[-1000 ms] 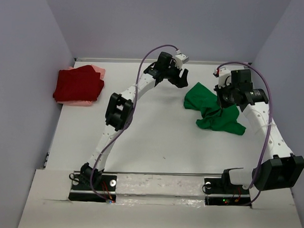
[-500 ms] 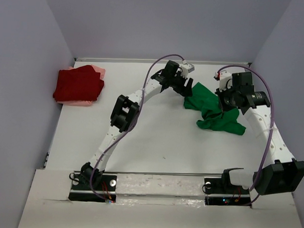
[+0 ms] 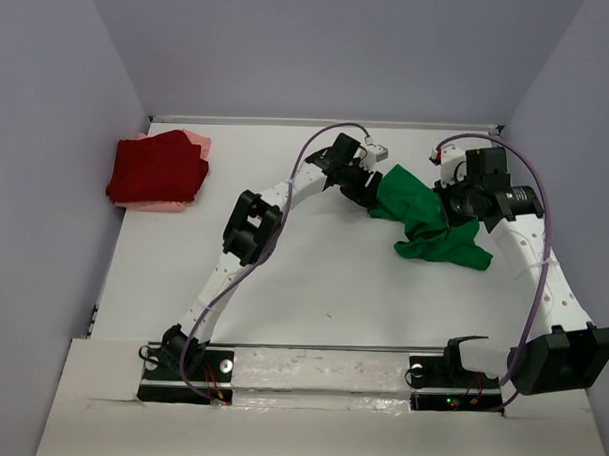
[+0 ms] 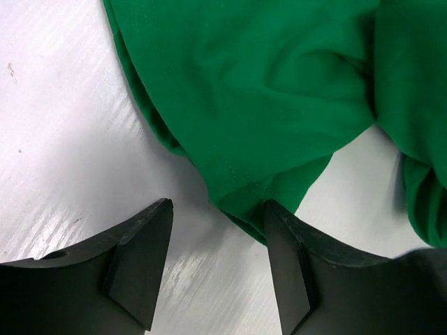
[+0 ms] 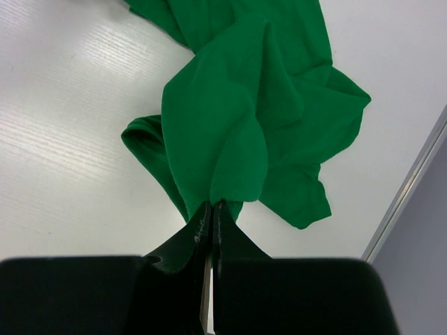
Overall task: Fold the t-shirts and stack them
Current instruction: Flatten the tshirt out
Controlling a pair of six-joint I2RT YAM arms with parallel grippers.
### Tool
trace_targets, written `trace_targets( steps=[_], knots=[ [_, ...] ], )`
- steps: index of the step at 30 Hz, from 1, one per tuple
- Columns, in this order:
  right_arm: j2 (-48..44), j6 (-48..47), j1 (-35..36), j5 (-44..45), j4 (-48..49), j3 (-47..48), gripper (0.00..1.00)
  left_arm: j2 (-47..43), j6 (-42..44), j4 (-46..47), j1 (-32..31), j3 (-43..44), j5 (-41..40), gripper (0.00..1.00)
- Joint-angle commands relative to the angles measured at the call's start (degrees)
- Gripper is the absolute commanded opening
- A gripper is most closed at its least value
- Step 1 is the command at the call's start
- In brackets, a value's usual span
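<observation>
Green t-shirt (image 3: 430, 220) lies crumpled on the right half of the white bench (image 3: 313, 278), worked from both sides by two grippers. On its right, the right gripper (image 3: 447, 207) has its jaws closed tight on a pinch of the green cloth. From the right wrist, the gripper (image 5: 211, 206) shows the fabric (image 5: 244, 118) gathered into a ridge that runs into the tips, while the rest spreads loose over the bench.

At the shirt's left edge, the left gripper (image 3: 370, 193) sits low over the bench with its jaws standing well apart. Its wrist view (image 4: 218, 209) shows a folded corner of the green cloth (image 4: 265, 91) reaching down between the two black fingers (image 4: 140, 258), close against one of them and not clamped. Whether it touches that finger cannot be told.

Farther back on the left, near the side wall (image 3: 46, 179) and well apart from the green one, a dark red t-shirt (image 3: 158, 168) lies folded on top of a pale pink t-shirt (image 3: 196, 138), whose edges peek out around it.
</observation>
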Motion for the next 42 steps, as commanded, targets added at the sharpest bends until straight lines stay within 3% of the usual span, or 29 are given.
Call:
trace_targets(
  steps=[1,9,10,14,16,17,22,27,30,35,42],
  knots=[
    [-1.7,-0.6,0.2,0.5,-0.8,0.9,0.0,-1.2,1.4,-1.1,-0.6,-2.3,0.3,0.66],
    [-1.5,-0.9,0.2,0.9,-0.9,0.3,0.0,-0.9,-3.4,3.5,-0.9,-1.9,10.1,0.6],
    [-1.3,-0.9,0.2,1.2,-0.8,0.2,0.0,-0.7,-3.9,3.9,-1.1,-1.0,10.6,0.51],
    [-1.4,-1.4,0.2,2.2,-0.6,-0.6,0.0,0.4,-4.9,4.0,-2.2,0.1,12.7,0.3],
    [-1.7,-1.5,0.2,2.7,-0.5,-1.1,0.0,0.5,-5.6,4.5,-2.6,-0.4,13.6,0.04],
    [-1.7,-1.6,0.2,2.7,-0.4,-1.2,0.0,0.5,-5.6,4.5,-2.7,-0.6,13.6,0.0],
    [-1.6,-1.6,0.2,2.4,-0.3,-1.5,0.0,-1.1,-2.6,1.9,-3.2,-3.1,9.8,0.0],
    [-1.1,-1.8,0.2,1.7,0.1,-1.8,0.0,-7.0,5.6,-3.6,-2.1,-11.8,-2.9,0.0],
    [-0.4,-1.9,0.2,0.6,0.6,-1.7,0.0,-8.4,10.7,-11.5,-0.5,-16.5,-9.7,0.0],
    [1.0,-1.4,0.2,-1.4,1.3,-0.9,0.0,-15.5,12.7,-12.1,5.3,-33.0,-11.8,0.0],
    [2.3,-1.3,0.2,-2.7,1.2,0.6,0.0,-24.2,15.5,-14.5,10.0,-40.4,-16.5,0.0]
  ],
)
